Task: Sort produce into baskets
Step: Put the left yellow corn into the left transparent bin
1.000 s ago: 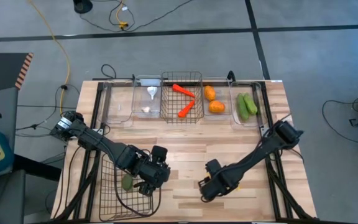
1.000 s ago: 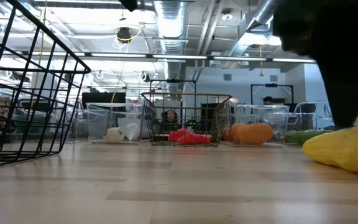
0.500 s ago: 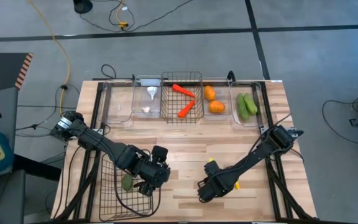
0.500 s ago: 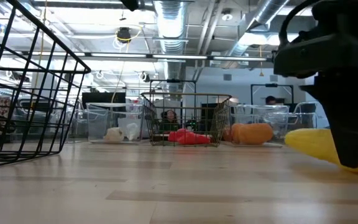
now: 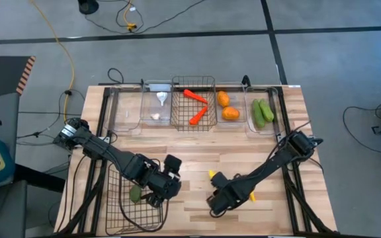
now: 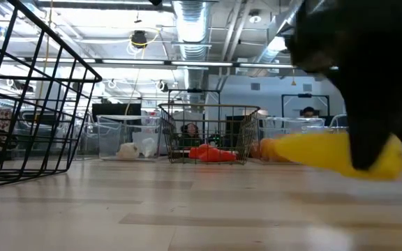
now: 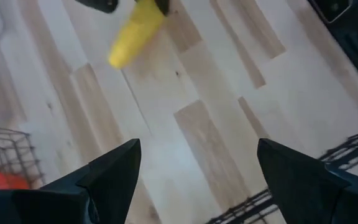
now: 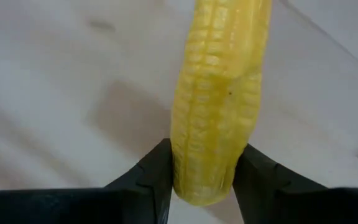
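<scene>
High view: right gripper (image 5: 218,198) clamped on yellow corn (image 5: 212,175), in front of centre wire basket (image 5: 194,103); left gripper (image 5: 161,192) spread open at larger wire basket (image 5: 131,198) holding avocado (image 5: 135,194).

Low view: corn (image 6: 333,152) raised off table (image 6: 187,209).

Right wrist view: fingers (image 8: 160,171) pinching corn (image 8: 219,106).

bright even overhead light, soft shadows, ceiling lamp glare in low view, blurred wrist views
</scene>
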Motion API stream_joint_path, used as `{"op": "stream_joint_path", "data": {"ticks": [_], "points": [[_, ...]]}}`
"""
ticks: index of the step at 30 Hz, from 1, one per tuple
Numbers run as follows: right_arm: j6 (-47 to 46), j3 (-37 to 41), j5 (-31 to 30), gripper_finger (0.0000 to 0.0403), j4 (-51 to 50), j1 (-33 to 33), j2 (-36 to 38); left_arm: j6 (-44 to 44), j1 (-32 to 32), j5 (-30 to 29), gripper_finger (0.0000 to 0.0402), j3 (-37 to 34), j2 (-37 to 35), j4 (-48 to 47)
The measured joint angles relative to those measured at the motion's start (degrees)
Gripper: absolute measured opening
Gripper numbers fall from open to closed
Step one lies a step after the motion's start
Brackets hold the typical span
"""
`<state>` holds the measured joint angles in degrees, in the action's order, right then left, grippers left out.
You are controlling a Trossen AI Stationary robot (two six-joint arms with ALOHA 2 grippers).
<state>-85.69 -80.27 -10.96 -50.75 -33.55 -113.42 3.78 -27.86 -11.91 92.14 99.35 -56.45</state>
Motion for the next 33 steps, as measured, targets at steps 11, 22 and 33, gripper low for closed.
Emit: {"op": "stream_joint_path", "data": {"ticks": [11, 22, 33], "points": [[18.3, 0.0, -2.7, 0.0163, 16.5, 3.3, 9.2, 2.7, -0.1, -3.9, 0.0311, 0.0, 0.0, 3.0], [28.9, 0.1, -1.0, 0.0164, 29.1, 6.1, 13.4, 9.3, -0.2, -6.4, 0.0311, 0.0, -0.1, 8.2], [29.4, 0.0, 0.4, 0.0164, 30.9, 6.4, 13.8, 12.0, -0.1, -10.2, 0.0278, 0.0, 0.0, 10.0]]}}
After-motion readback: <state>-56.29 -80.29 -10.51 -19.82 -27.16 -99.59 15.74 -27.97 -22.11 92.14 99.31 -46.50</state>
